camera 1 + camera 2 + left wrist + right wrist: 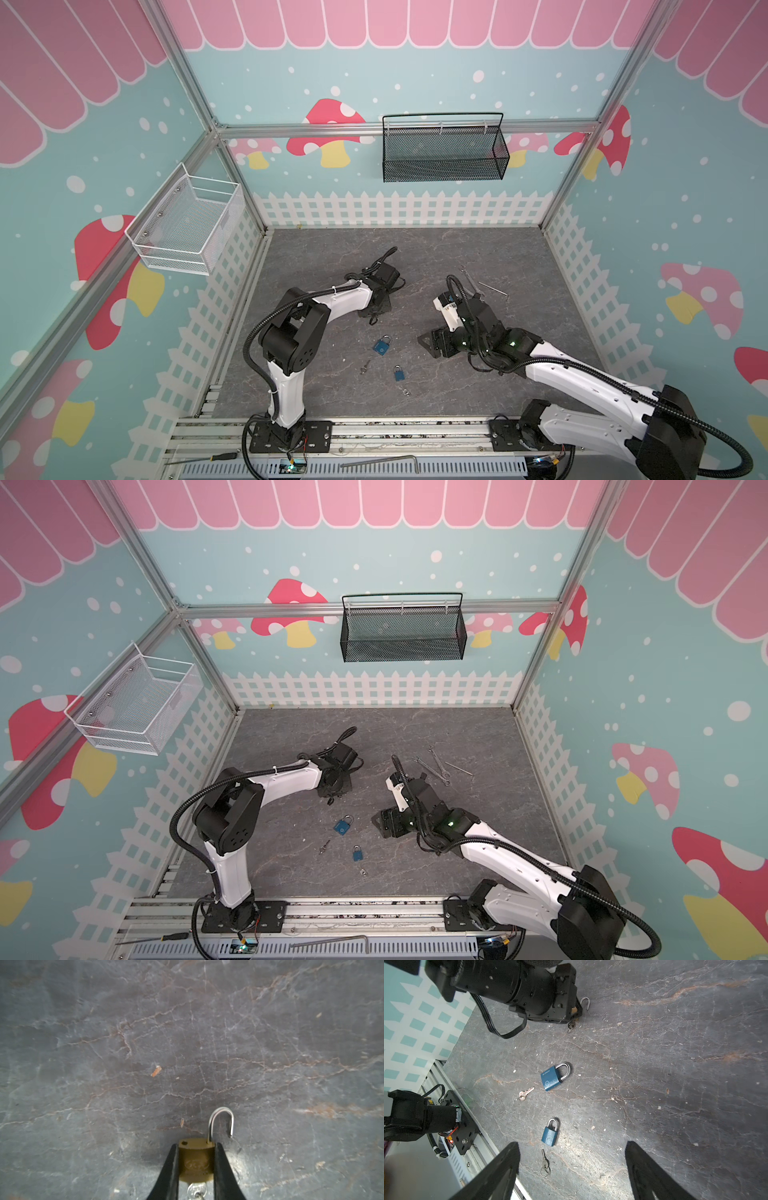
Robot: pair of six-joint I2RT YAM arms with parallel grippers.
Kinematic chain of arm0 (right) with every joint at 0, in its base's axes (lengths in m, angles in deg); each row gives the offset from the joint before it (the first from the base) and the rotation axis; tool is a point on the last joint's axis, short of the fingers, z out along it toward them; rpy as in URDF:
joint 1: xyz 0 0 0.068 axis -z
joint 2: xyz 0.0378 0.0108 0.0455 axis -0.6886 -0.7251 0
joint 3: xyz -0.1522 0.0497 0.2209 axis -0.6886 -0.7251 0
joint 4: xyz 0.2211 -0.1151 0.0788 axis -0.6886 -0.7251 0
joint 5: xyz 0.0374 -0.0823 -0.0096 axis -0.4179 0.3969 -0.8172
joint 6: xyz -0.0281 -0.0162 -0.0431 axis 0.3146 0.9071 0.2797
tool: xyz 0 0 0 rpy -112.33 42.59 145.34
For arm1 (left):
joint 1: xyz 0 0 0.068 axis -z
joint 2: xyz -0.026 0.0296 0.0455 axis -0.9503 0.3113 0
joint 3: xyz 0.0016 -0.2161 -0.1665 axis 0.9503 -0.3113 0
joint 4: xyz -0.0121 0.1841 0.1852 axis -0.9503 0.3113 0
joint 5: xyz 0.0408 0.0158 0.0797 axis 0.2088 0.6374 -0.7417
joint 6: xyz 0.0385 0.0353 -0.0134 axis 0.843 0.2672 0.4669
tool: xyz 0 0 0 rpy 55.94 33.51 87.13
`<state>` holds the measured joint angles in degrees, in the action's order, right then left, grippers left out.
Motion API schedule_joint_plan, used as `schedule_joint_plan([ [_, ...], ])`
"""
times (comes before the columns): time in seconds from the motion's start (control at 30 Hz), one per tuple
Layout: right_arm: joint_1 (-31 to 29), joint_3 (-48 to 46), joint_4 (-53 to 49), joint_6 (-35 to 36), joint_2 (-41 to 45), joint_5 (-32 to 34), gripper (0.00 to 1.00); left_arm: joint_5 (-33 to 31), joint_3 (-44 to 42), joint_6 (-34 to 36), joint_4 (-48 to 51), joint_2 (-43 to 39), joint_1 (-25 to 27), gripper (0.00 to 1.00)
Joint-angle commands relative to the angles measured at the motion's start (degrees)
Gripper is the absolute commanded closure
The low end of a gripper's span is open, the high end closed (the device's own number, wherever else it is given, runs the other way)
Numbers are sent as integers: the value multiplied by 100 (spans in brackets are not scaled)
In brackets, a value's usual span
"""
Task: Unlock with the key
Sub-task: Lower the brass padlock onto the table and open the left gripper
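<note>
**Status: brass padlock clamped, shackle sprung**

The left wrist view gives me what no other view does: the left gripper (196, 1145) is clamped on the flanks of the brass padlock (196, 1160); the shackle (221, 1121) stands swung out with one leg free of the body; a key (197, 1189) sits in the base. In both top views that gripper covers the lock, so I cannot read it there; I place it only left of the slab's centre, farther from the arm bases than the blue locks. The right wrist view alone shows the right gripper (573, 1145) with jaws spread wide and nothing between them; it also shows two blue padlocks (551, 1079) (550, 1133), shackles closed, and two loose keys (526, 1094) (545, 1162). Only the top views show the wrenches (438, 764), toward the far right.

The slab (519, 257) is dark grey, veined and flecked; teal walls with mushrooms and a white picket print enclose it; a white wire basket (187, 224) hangs on the left wall, a black mesh basket (444, 153) on the back rail.

In the left wrist view the lock's long axis runs parallel to the fingers; shackle end away from the camera, key end toward it, logo face up to the lens
</note>
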<state>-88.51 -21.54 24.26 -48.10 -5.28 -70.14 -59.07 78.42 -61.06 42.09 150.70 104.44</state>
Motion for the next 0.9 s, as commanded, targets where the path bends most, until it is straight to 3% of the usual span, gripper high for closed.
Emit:
schedule_joint_plan([
  [0.0,34,-57,70,12,10,-55,17,35,103,-56,94,113,-70,83],
  [0.1,34,-48,75,19,10,-67,17,74,86,-59,98,93,-73,66],
  [0.23,34,-9,41,61,-16,-86,18,123,68,-52,100,-52,-77,55],
  [0.5,36,313,-410,383,-170,-37,19,306,-150,-152,80,-961,2,50],
  [0.87,-277,564,-976,614,-779,-157,25,681,-1683,-508,-506,-3271,250,50],
])
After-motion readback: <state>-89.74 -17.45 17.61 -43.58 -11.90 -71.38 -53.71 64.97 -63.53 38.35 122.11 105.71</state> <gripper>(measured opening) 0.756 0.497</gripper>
